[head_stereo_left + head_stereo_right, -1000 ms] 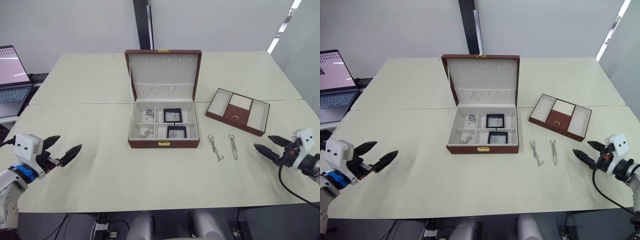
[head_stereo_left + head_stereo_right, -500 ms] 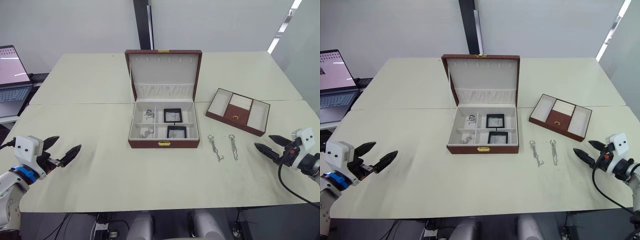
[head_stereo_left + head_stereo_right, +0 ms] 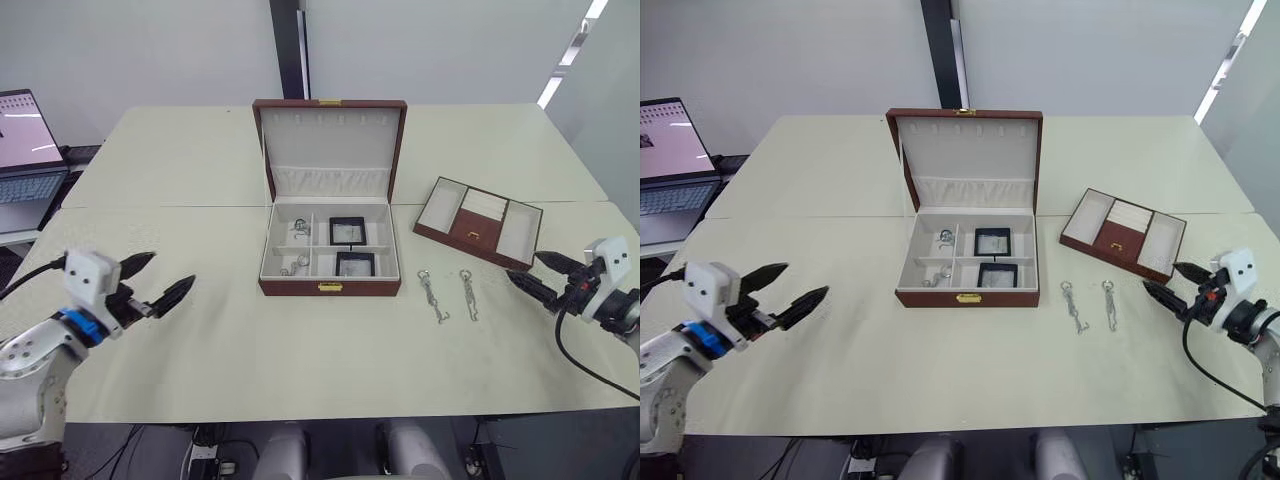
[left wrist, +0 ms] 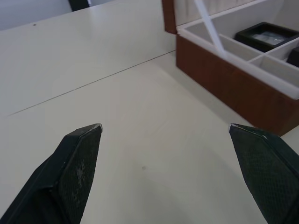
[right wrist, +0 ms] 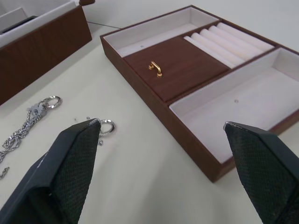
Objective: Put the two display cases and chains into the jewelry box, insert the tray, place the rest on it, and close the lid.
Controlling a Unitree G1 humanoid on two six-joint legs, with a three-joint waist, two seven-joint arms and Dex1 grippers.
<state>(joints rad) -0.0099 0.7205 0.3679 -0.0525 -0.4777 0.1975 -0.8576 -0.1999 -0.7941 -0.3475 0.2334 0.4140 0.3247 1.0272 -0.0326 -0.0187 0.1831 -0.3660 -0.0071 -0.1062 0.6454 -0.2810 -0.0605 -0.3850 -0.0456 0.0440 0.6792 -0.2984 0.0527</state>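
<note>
Near the counter's (image 3: pixel 300 340) right edge, the right gripper (image 3: pixel 538 282) hung with jaws spread, empty, just short of the tray (image 3: pixel 477 222); it had crept slightly inward over the last second. Left gripper (image 3: pixel 160 289), also spread and empty, had swung in further from the left edge toward the jewelry box (image 3: pixel 330 286). Box sat mid-counter, lid (image 3: pixel 330 148) upright, both display cases (image 3: pixel 347 231) and two chains (image 3: pixel 298 229) already in its compartments. Two more chains (image 3: pixel 430 294) lay loose on the counter between box and right gripper. Judgement: lower layer loaded; tray pickup looked next, loose chains go on it after.
</note>
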